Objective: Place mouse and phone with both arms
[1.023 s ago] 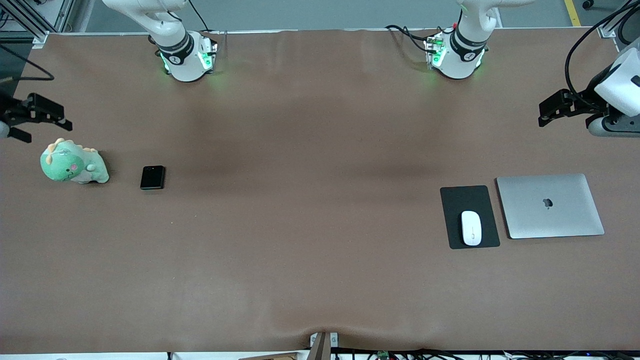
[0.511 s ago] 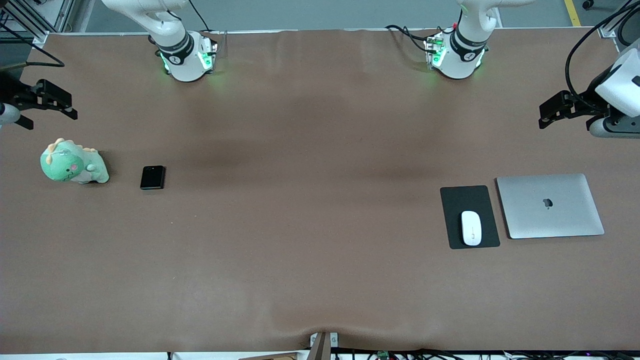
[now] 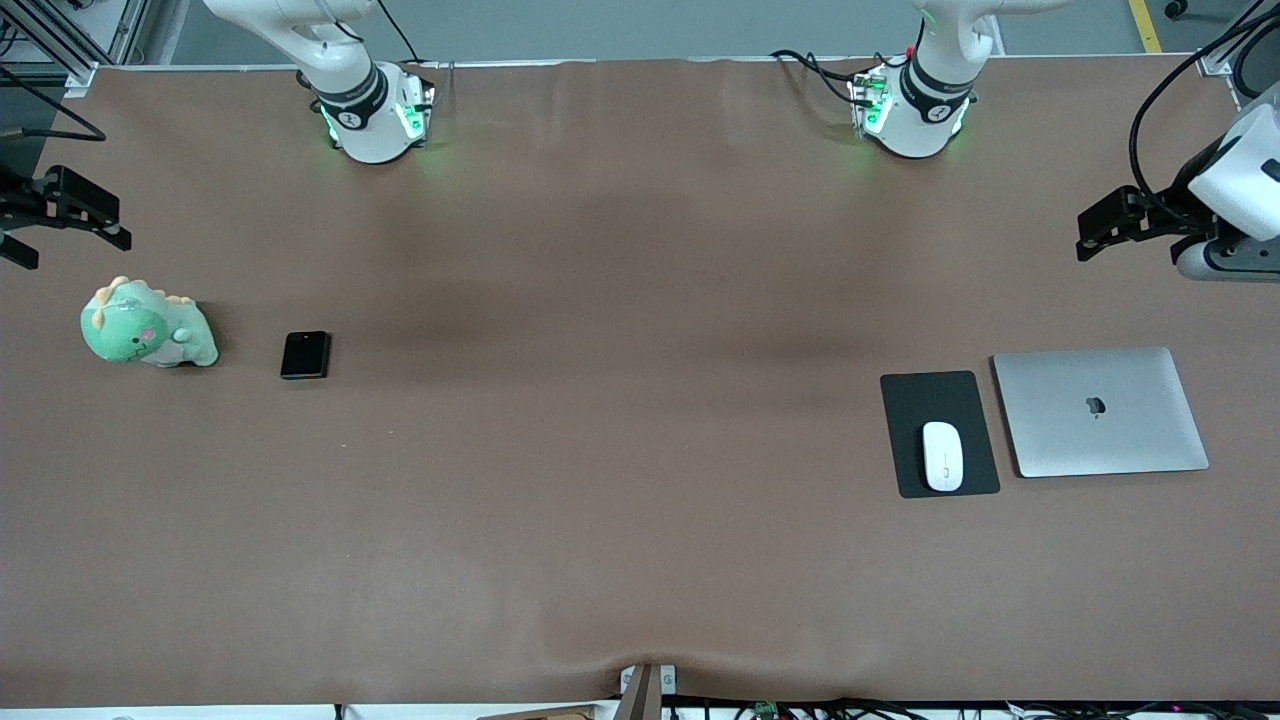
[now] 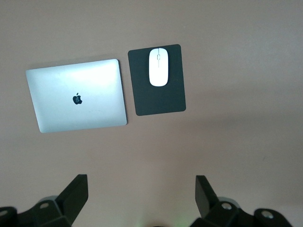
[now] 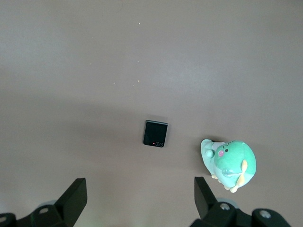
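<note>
The white mouse (image 3: 943, 456) lies on a black mat (image 3: 938, 400) toward the left arm's end of the table; it also shows in the left wrist view (image 4: 158, 67). The small black phone (image 3: 305, 355) lies flat toward the right arm's end and shows in the right wrist view (image 5: 155, 134). My left gripper (image 3: 1095, 235) is open and empty, high over bare table (image 4: 141, 196). My right gripper (image 3: 72, 248) is open and empty, high over bare table (image 5: 140, 198).
A closed silver laptop (image 3: 1100, 412) lies beside the mat (image 4: 158, 101), on the side away from the table's middle. A green dinosaur plush (image 3: 147, 333) sits beside the phone, closer to the table's end; the right wrist view shows it too (image 5: 229, 163).
The right gripper has shifted slightly up in the front view and toward the table's end. The left gripper has barely moved. Mouse and phone have not moved.
</note>
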You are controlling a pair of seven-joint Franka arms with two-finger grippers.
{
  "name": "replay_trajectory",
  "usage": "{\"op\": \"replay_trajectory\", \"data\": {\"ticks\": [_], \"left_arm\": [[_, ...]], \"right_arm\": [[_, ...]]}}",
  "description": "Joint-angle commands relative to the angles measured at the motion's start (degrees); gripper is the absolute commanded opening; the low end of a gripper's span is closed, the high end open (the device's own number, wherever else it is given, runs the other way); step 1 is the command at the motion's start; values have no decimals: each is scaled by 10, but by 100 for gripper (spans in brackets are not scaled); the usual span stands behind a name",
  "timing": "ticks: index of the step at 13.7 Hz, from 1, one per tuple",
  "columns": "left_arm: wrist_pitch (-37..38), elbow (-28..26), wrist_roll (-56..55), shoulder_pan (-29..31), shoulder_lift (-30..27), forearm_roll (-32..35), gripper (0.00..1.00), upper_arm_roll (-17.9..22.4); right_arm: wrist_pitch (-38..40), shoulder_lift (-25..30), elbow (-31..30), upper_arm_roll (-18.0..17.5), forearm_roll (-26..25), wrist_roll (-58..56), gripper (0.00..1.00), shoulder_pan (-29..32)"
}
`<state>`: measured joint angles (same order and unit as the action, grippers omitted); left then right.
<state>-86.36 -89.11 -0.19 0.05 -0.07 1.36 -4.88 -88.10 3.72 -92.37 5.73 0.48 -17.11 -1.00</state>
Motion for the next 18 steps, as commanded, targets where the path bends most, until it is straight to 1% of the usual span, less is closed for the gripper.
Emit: {"op": "replay_trajectory", "data": {"ticks": [1, 18], "left_arm": [[-4, 3, 0, 3, 5, -7, 100, 0], [-8, 4, -1, 3, 4, -8, 100, 0]], "right_arm": [[27, -6, 17, 2, -8, 12, 100, -7], [28, -6, 17, 2, -9, 20, 100, -11]]}}
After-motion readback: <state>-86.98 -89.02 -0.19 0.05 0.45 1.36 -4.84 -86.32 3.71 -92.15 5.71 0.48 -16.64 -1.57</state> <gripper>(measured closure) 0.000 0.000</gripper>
